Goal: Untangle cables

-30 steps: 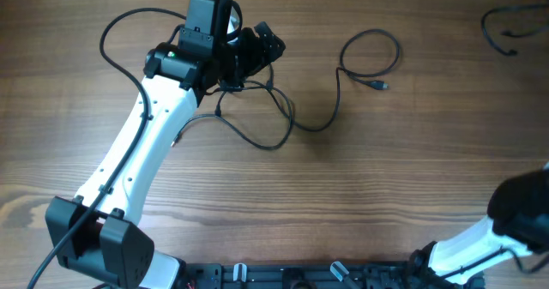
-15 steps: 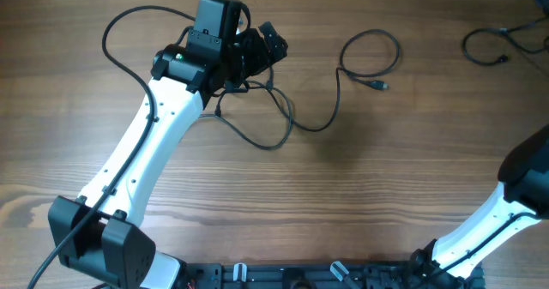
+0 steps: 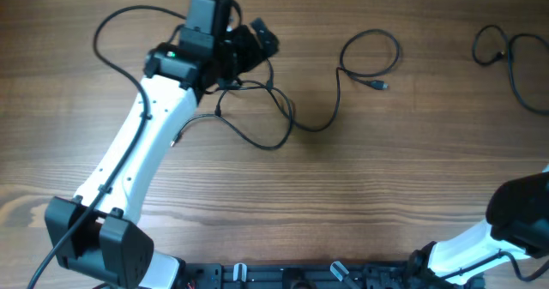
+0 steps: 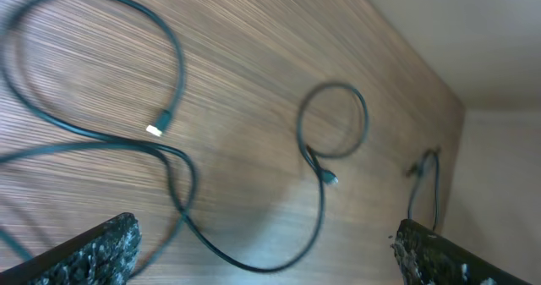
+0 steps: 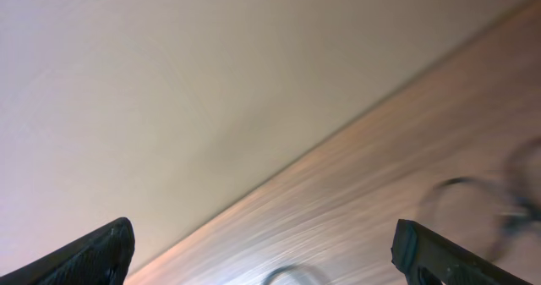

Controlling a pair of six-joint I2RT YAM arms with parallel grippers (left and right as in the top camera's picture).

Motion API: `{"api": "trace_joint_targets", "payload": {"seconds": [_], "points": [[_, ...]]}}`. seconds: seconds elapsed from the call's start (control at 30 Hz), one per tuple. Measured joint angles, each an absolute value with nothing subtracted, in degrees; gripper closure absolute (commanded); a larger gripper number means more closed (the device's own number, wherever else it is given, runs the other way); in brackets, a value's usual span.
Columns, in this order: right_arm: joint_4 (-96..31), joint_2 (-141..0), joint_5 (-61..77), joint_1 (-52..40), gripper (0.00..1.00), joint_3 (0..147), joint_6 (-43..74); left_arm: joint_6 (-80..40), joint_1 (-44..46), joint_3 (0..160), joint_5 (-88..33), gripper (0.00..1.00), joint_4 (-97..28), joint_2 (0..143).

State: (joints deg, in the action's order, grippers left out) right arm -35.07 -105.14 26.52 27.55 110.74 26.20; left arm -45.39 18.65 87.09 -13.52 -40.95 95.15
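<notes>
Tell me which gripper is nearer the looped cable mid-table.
Left. The left gripper sits just left of the looped cable; the right gripper is far off, out past the right edge of the overhead view.

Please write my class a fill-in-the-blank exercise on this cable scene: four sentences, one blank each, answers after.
1. The table is made of ____.
2. Seen from overhead, the cables are all ____ in colour.
3. The left tool and the right tool are both ____, holding nothing.
4. The middle cable curls into one ____ before its plug.

Missing words: wood; black; open; loop.
</notes>
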Motion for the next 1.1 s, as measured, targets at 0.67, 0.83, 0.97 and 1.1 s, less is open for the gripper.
{"api": "trace_joint_targets", "payload": {"seconds": [0.67, 0.83, 0.97, 1.1], "points": [[-67.48, -105.14, 20.38, -4.73, 0.32, 106.21, 12.73, -38.89, 4.75, 87.07, -13.13, 0.0, -52.23, 94.06], [-63.53, -105.84, 18.52, -10.17, 0.38, 96.09, 15.18, -37.47, 4.75, 87.07, -13.1, 0.0, -51.88, 94.06], [-54.52, -105.91, 15.97, -12.8, 0.53, 86.91, 17.17, -37.63, 4.8, 87.07, -13.13, 0.0, -51.81, 94.06], [-45.95, -106.04, 15.14, -14.72, 0.72, 79.96, 18.92, -38.68, 5.43, 87.07, -13.13, 0.0, -51.05, 94.06]]}}
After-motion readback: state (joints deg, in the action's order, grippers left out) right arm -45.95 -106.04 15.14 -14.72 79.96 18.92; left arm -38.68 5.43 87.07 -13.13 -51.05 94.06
